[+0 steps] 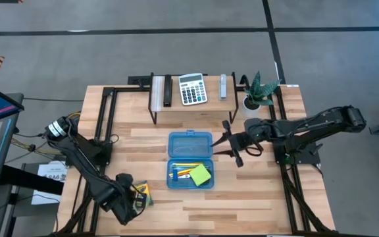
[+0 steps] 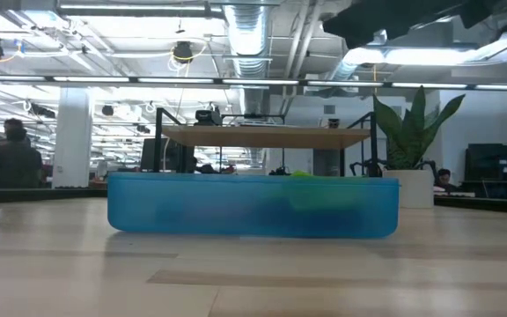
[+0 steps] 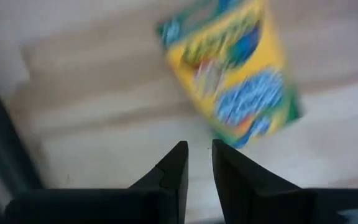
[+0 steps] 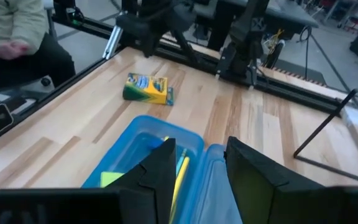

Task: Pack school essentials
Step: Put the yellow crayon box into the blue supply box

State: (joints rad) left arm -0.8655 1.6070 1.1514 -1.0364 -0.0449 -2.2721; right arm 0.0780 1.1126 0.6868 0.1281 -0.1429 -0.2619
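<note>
Packing is partly done, by the look of it: the open blue case [image 1: 190,160] in the middle of the bench [image 1: 255,191] already holds yellow pencils [image 1: 184,166] and a lime-green sticky-note pad [image 1: 200,174]. The crayon box [image 3: 232,68] lies on the bench near the left edge, just beyond the left claw [image 3: 199,158], whose fingers stand narrowly apart, holding nothing. The right claw [image 4: 201,163] hangs open and empty over the case lid. Crayons remain to pack.
</note>
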